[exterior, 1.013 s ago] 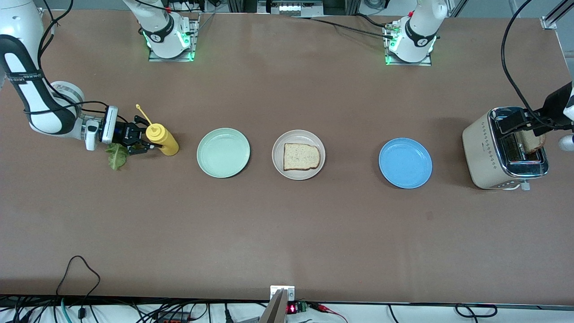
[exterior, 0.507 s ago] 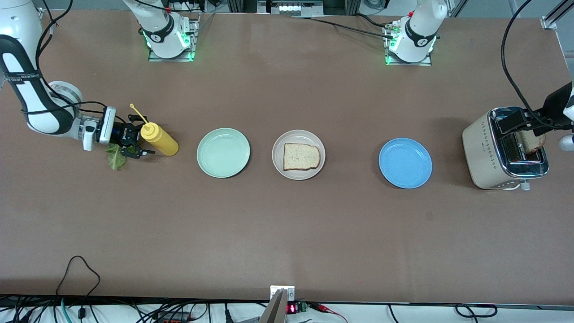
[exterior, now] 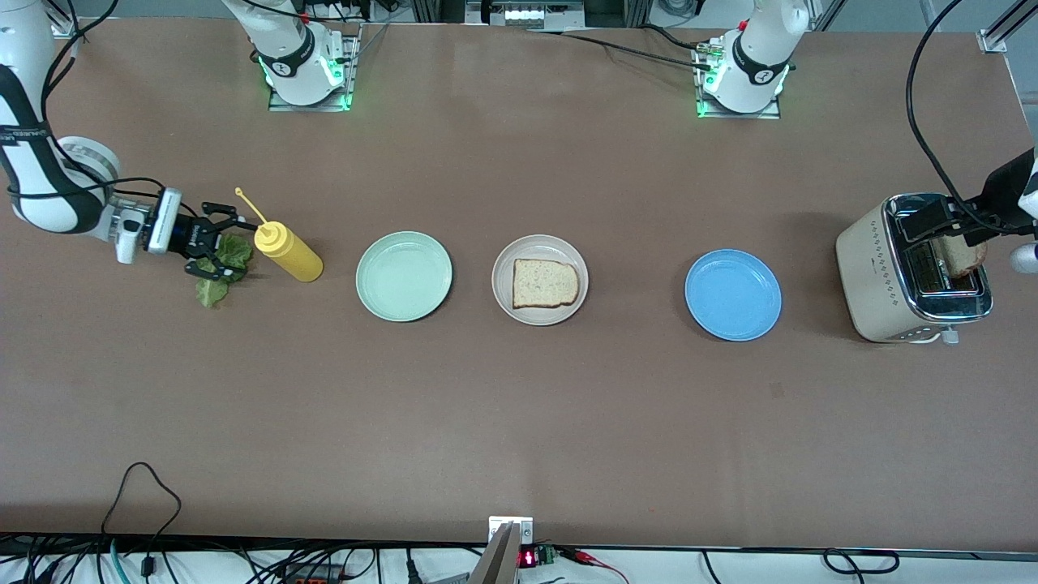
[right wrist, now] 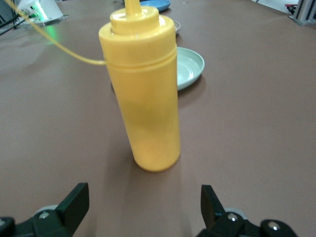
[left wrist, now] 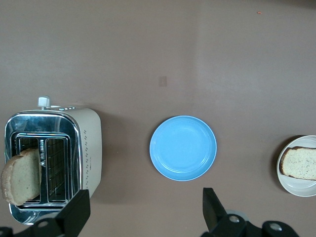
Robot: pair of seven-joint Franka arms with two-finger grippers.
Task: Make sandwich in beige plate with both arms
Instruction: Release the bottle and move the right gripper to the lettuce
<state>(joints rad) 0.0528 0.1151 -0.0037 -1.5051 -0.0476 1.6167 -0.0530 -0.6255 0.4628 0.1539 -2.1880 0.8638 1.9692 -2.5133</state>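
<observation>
A: Where is the right gripper (exterior: pixel 217 240) now?

B: It is low, at the right arm's end of the counter (exterior: pixel 519 422). The forearm lies almost level and points toward the yellow bottle (exterior: pixel 288 251). The fingers (right wrist: pixel 74 205) are spread wide and hold nothing. The bottle stands upright just in front of them, apart. The lettuce leaf (exterior: pixel 220 268) lies on the counter under the gripper.

A: And the left gripper (left wrist: pixel 143 215)?

B: It hangs over the toaster (exterior: pixel 912 272) at the left arm's end and looks straight down. Its fingers (left wrist: pixel 76 212) are also spread, empty. One bread slice (left wrist: pixel 20 177) stands in a toaster slot.

A: The beige plate (exterior: pixel 540 309)?

B: In the middle of the row, between the mint-green plate (exterior: pixel 404 276) and the blue plate (exterior: pixel 732 294). One bread slice (exterior: pixel 545 283) lies flat in it, with nothing on top.
</observation>
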